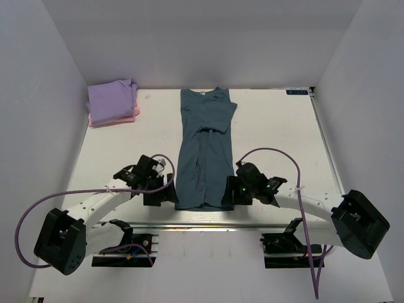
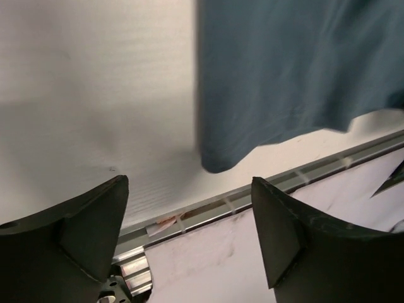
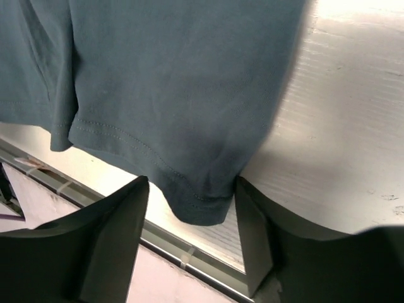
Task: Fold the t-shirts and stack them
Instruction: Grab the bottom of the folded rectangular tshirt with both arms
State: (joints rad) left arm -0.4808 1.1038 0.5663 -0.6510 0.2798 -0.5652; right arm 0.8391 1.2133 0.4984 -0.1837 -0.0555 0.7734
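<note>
A dark teal t-shirt (image 1: 205,148) lies folded lengthwise down the middle of the table, collar at the back, hem toward the arms. My left gripper (image 1: 165,197) stands open just outside the hem's left corner (image 2: 218,161); nothing is between its fingers (image 2: 95,227). My right gripper (image 1: 231,192) is open and straddles the hem's right corner (image 3: 199,202), with the cloth touching its right finger (image 3: 259,240). A folded lavender t-shirt (image 1: 112,98) rests on a folded pink one (image 1: 120,118) at the back left.
An aluminium rail (image 1: 202,222) runs along the table's near edge, right below the hem and both grippers. White walls close in the table (image 1: 278,139) on three sides. Purple cables (image 1: 278,151) loop over both arms.
</note>
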